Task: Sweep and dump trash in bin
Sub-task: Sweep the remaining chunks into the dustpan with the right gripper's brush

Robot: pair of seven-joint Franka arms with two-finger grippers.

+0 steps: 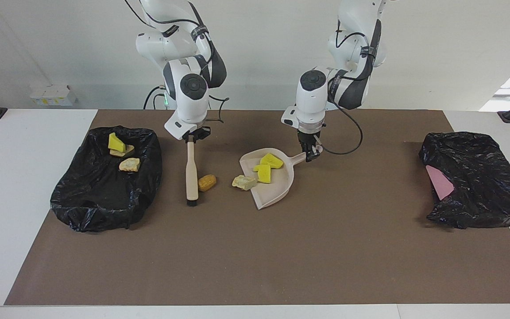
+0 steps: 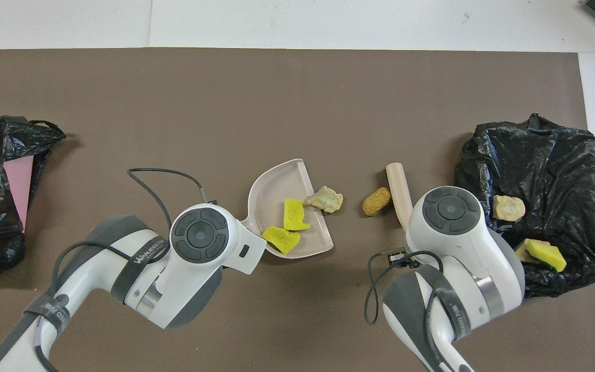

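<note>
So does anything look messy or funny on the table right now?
A bit. One pale lump sits on the dustpan's lip, half out, not in with the two yellow wedges. A golden-brown lump lies loose on the mat beside the brush. The second black bag has something pink showing.

Bright, even, sharp views; soft shadows, daylight glare at one edge.
</note>
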